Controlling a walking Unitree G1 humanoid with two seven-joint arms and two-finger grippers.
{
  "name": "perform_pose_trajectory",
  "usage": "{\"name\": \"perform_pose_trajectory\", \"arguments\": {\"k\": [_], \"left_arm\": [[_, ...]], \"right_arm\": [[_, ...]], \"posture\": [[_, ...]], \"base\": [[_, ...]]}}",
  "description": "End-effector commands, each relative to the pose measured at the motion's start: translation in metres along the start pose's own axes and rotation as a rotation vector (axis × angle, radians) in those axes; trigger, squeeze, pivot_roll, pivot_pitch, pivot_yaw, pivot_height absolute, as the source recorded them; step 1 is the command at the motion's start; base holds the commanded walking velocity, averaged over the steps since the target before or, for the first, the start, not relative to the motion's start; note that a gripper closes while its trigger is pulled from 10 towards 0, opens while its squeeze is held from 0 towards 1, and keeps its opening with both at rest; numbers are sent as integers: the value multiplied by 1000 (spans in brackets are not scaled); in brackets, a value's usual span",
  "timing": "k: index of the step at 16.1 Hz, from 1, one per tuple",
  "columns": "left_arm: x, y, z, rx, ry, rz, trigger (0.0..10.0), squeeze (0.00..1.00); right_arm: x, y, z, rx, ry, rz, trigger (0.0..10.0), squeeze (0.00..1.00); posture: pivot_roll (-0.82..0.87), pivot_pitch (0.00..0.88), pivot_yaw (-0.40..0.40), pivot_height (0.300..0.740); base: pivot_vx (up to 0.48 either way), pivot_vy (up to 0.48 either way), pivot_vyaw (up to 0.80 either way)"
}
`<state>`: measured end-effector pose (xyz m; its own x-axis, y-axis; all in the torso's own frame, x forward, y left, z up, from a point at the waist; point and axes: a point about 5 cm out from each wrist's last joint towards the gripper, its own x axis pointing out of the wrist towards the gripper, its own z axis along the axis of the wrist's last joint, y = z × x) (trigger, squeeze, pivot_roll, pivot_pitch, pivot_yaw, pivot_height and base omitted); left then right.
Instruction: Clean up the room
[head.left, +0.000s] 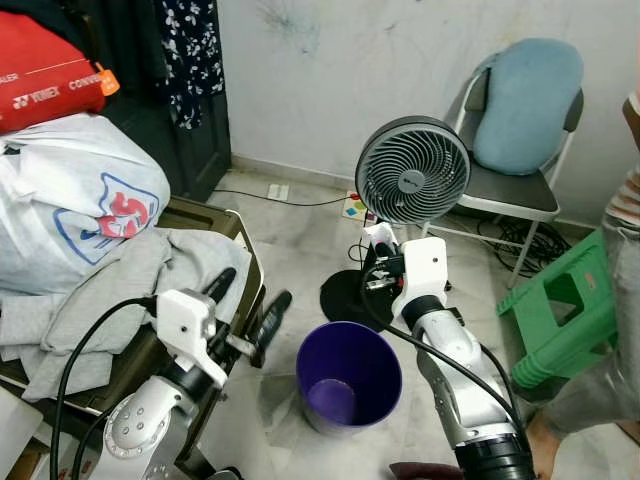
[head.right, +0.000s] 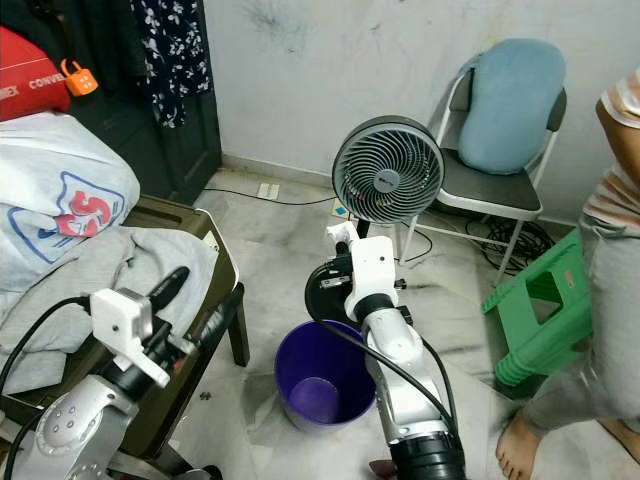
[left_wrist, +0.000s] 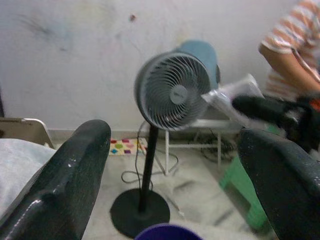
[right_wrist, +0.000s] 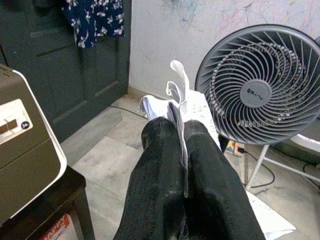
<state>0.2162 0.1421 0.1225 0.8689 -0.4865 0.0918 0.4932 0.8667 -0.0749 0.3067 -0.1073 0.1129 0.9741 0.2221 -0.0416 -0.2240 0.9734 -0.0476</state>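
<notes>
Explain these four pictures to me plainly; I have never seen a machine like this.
This is a humanoid robot with two silver arms, tidying a room. The two wide pictures come from cameras in its head, looking down at its own arms. The other two come from cameras on its wrists, looking along each gripper's black fingers. The right gripper is shut on a crumpled white wrapper, held above the floor near a purple bin. The left gripper is open and holds nothing. Behind stand a grey fan, a chair with a blue cushion, and a green stool. A person stands at the right.
</notes>
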Motion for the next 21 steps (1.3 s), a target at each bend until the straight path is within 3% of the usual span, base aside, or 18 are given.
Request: {"name": "perform_pose_trajectory", "arguments": {"k": [1, 4, 7, 13, 17, 19, 21], "left_arm": [[-2, -2, 1, 29, 0, -27, 10000, 0], [-6, 1, 5, 33, 9, -20, 10000, 0], [-13, -3, 7, 57, 30, -61, 10000, 0], [-25, 1, 15, 113, 87, -44, 10000, 0], [-20, 5, 20, 129, 97, -55, 10000, 0], [-18, -2, 25, 131, 94, -75, 10000, 0], [-24, -6, 25, 129, 108, -81, 10000, 0]], "right_arm": [[3, 2, -2, -1, 19, -4, 10000, 0], [6, -6, -25, -15, 180, -142, 10000, 0], [9, -10, -37, -35, 273, -248, 10000, 0], [18, -14, -39, -40, 284, -330, 10000, 0], [22, -2, -34, -12, 253, -311, 10000, 0], [28, 10, -33, -22, 241, -289, 10000, 0], [27, 12, -36, -21, 243, -292, 10000, 0]], "posture": [[-5, 63, -101, 740], [8, 89, -89, 740], [32, 118, -65, 740], [74, 184, -3, 740], [76, 197, 20, 740], [84, 228, 25, 740], [100, 252, 31, 740]], "base": [[0, 0, 0], [0, 0, 0], [0, 0, 0], [0, 0, 0], [0, 0, 0], [0, 0, 0], [0, 0, 0]]}}
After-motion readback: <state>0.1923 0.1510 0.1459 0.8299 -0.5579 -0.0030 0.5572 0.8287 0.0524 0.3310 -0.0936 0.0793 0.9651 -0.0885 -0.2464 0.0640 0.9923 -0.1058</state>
